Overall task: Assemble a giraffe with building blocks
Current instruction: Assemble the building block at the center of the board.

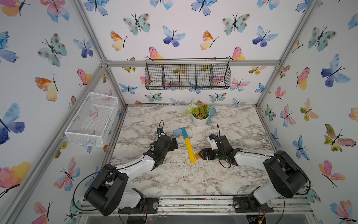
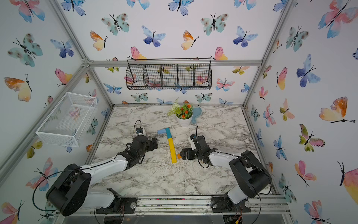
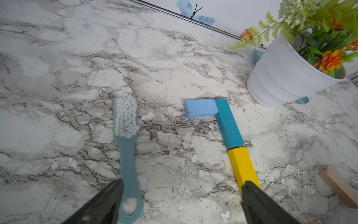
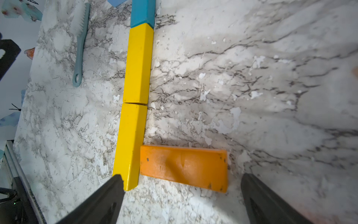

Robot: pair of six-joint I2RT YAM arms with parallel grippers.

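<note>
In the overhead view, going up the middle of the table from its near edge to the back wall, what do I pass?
Nearer yellow block → farther yellow block → teal block → white flower pot → black wire basket on the wall.

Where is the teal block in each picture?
In a top view: the teal block lies mid-table, in front of the flowerpot.
In a top view: the teal block touches the light-blue block.
Left wrist: it joins the light-blue block to a yellow block.
Right wrist: it is cut off by the frame, near the brush.
Shared landmark: the yellow block against its end.
</note>
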